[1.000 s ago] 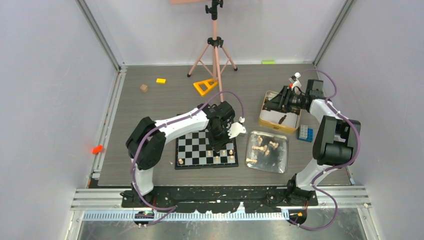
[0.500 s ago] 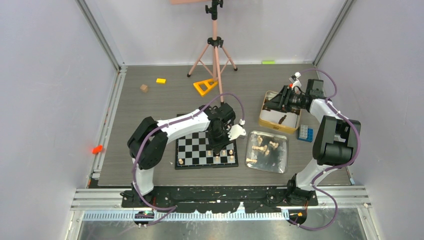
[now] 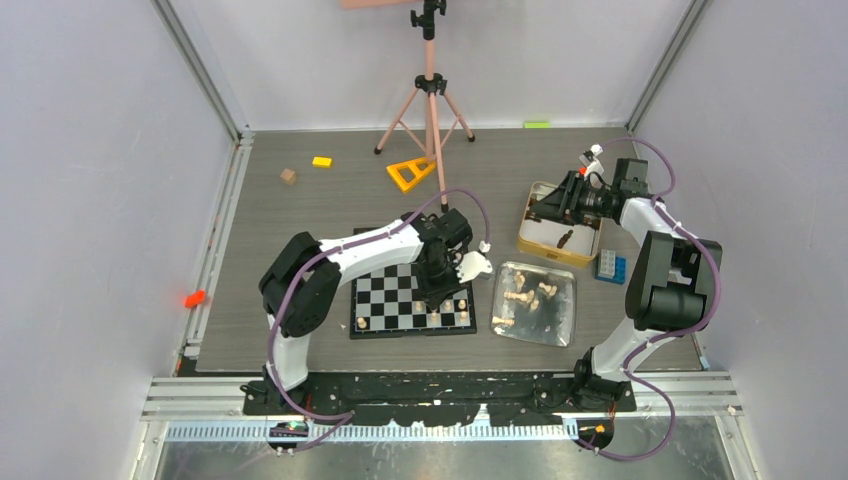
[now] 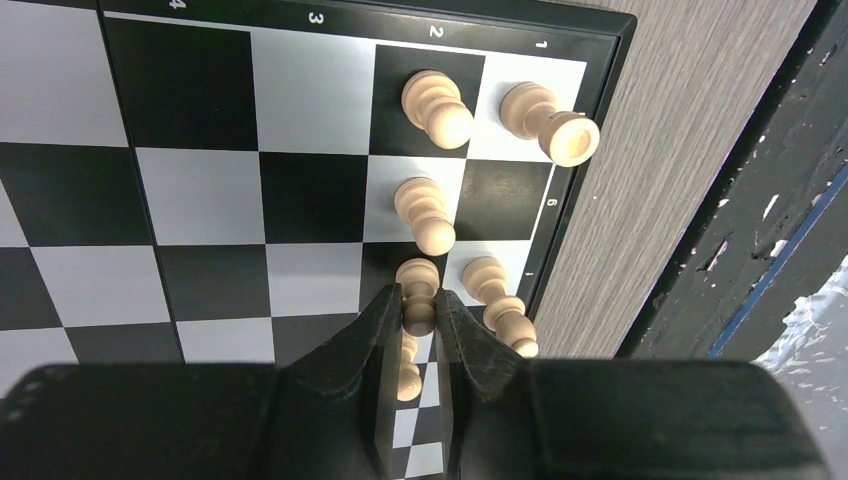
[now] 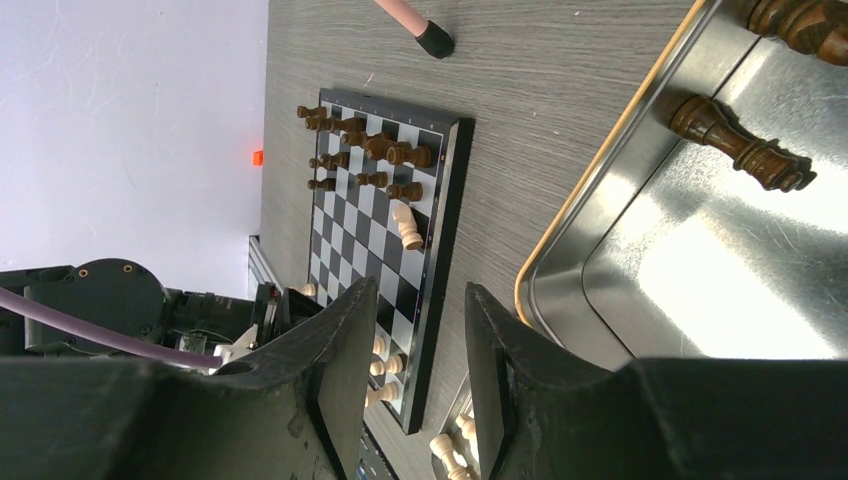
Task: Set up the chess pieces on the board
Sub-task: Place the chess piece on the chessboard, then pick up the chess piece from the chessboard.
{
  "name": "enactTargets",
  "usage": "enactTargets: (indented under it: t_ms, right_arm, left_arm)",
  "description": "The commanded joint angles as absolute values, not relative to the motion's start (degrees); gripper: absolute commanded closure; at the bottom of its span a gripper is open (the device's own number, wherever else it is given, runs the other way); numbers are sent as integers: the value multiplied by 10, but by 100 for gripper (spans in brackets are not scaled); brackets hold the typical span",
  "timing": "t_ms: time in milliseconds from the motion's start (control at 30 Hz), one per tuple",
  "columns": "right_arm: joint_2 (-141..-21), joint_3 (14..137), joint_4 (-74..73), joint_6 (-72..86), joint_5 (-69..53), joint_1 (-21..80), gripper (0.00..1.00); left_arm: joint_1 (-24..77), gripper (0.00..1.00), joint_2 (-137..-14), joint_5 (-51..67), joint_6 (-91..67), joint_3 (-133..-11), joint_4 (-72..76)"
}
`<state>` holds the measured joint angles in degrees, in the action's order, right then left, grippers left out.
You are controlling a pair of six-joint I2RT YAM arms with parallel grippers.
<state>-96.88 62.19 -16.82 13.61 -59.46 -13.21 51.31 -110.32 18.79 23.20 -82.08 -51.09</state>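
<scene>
On the left part of the table (image 3: 300, 230) lies the chessboard (image 3: 388, 298). Its far rows are almost filled with dark chessmen (image 5: 365, 150), while one light piece (image 5: 406, 226) near the middle seems to lie on its side. At the near right corner a few light chessmen (image 4: 437, 105) stand in place. The left gripper (image 4: 419, 300) is low over this corner. Its fingers (image 4: 370, 340) are nearly together and pinch a light pawn (image 4: 419, 280), which stands on a square in line with two other pawns. To the right, the silver tray (image 3: 567, 288) holds several light pieces (image 3: 520, 296) that wait for their squares. Further right, the gold-rimmed tin (image 3: 528, 238) contains at least two dark pieces (image 5: 740, 145). The right gripper (image 5: 420, 300) hovers above this tin with its fingers half apart, holding nothing. We judge the dark side nearly done and the light side only begun.
</scene>
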Motion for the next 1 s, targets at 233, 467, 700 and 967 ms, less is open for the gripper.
enactTargets:
  t_ms: [233, 467, 700, 967]
  right_arm:
    - [-956, 642, -165, 126, -602, -135, 56]
    - [-939, 643, -173, 116, -587, -135, 54]
    - [-915, 661, -216, 75, -552, -112, 48]
    - [-916, 712, -314, -48, -430, 37, 45]
  left_arm:
    - [516, 63, -1067, 146, 235, -816, -490]
    - [516, 56, -1025, 134, 239, -817, -484]
    - [505, 52, -985, 143, 239, -815, -487]
    - [426, 43, -924, 157, 221, -794, -475]
